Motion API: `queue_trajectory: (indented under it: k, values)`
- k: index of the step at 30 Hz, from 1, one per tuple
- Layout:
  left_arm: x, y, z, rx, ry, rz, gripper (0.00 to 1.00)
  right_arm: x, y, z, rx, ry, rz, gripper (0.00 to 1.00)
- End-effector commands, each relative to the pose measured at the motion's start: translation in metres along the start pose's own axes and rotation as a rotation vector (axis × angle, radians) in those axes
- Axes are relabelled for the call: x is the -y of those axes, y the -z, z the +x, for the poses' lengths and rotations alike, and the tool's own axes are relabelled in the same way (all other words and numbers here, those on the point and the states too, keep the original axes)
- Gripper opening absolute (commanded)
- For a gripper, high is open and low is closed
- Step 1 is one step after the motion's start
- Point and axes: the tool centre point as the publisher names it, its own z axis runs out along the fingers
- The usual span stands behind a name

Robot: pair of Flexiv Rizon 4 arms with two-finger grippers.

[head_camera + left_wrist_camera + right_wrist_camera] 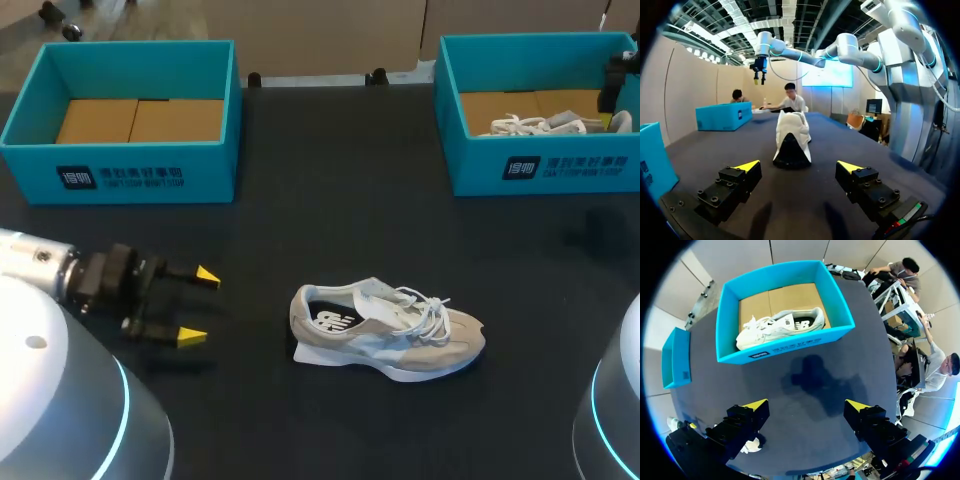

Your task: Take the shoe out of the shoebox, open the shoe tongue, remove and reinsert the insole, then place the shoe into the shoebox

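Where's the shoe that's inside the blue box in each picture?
Head view: the boxed shoe lies in the teal box at the right.
Left wrist view: not visible; the far teal box's wall hides it.
Right wrist view: the boxed shoe lies inside that teal box.
Shared landmark: the teal box.

In the head view the right shoebox [470,165] ran off the picture's edge, and its front wall hid the lower part of the boxed shoe [528,125] inside. The right arm [618,72] showed only as a dark piece at that edge, in front of one end of the boxed shoe; a yellow fingertip of its jaws showed there. From the left wrist the loose shoe [791,142] stood heel-on, its toe hidden behind the heel, and the left shoebox [651,157] was cut by the black rim. From the right wrist only a white scrap of the loose shoe showed past one finger [740,427] of the right gripper [806,407].
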Motion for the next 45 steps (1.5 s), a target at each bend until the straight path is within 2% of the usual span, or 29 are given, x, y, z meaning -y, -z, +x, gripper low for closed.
queue_trajectory:
  k: [1,3,14,16,21,26,38,45]
  values:
    - [-0.001,-0.024,-0.001,0.03,0.007,0.011,1.0,0.0,0.0,0.0,-0.001,0.0,-0.001,1.0]
    - [-0.001,-0.032,-0.005,0.078,0.033,-0.007,1.0,0.0,0.0,0.0,-0.001,0.0,-0.001,1.0]
    - [0.0,-0.033,-0.006,0.078,0.053,-0.011,1.0,0.0,0.0,0.0,-0.001,0.0,-0.001,1.0]
    - [-0.006,-0.043,-0.005,0.092,0.042,-0.027,1.0,0.0,0.0,0.0,-0.001,0.0,-0.001,1.0]
    - [-0.013,-0.063,-0.007,0.105,0.069,0.029,1.0,0.0,0.0,0.0,-0.001,0.0,-0.001,1.0]
    - [-0.013,-0.078,-0.012,0.126,0.06,0.038,1.0,0.0,0.0,0.0,-0.001,0.0,-0.001,1.0]
    - [-0.014,-0.104,-0.02,0.13,0.071,0.046,1.0,0.0,0.0,0.0,-0.001,0.0,-0.001,1.0]
    - [-0.015,-0.117,-0.017,0.103,0.063,0.034,1.0,0.0,0.0,0.0,-0.001,0.0,-0.001,1.0]
